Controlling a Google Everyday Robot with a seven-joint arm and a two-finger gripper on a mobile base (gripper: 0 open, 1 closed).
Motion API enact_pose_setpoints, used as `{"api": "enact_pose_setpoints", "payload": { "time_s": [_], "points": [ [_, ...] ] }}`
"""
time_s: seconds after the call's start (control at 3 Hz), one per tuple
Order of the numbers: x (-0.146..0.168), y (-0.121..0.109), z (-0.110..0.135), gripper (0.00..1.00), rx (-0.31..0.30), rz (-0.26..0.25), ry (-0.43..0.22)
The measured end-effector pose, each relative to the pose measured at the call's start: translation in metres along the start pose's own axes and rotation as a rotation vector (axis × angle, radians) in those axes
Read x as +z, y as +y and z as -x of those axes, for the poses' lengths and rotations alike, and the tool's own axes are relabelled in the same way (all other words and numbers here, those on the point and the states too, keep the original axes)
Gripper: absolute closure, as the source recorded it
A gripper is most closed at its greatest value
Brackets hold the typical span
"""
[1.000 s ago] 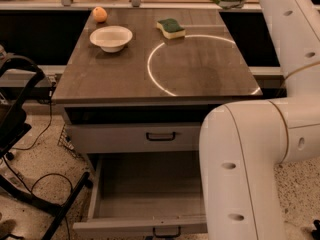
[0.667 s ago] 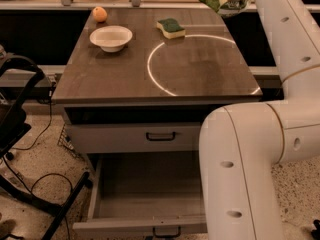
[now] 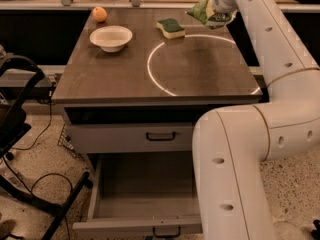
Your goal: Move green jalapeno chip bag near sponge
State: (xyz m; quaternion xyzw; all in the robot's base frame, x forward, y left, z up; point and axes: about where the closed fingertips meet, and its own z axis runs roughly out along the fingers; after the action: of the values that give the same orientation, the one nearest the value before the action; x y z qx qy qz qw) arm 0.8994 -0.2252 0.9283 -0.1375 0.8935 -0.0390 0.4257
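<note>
The green jalapeno chip bag (image 3: 206, 13), crinkly green and white, hangs at the end of my arm above the far right part of the table. My gripper (image 3: 218, 5) is shut on its top, mostly hidden by the wrist. The sponge (image 3: 171, 27), dark green over yellow, lies on the table (image 3: 125, 74) just left of and below the bag, at the top edge of a white circle marking. The bag is apart from the sponge and off the table surface.
A white bowl (image 3: 111, 37) and an orange fruit (image 3: 100, 14) sit at the far left of the table. A bottom drawer (image 3: 145, 199) stands open below it. My white arm (image 3: 280, 109) fills the right side. Black chair legs and cables (image 3: 20, 149) are at left.
My gripper has moved down and to the left with the chip bag, closer to the sponge. The sponge, bowl and fruit have not moved.
</note>
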Motion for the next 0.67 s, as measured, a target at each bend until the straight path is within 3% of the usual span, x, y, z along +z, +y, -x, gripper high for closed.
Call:
{"api": "enact_pose_setpoints", "payload": {
  "time_s": [0.33,0.67],
  "points": [
    [0.0039,0.0023,-0.002,0.84,-0.001,0.003,0.005],
    [0.0074,0.0041,-0.004,0.61,-0.002,0.006,0.01]
  ]
}}
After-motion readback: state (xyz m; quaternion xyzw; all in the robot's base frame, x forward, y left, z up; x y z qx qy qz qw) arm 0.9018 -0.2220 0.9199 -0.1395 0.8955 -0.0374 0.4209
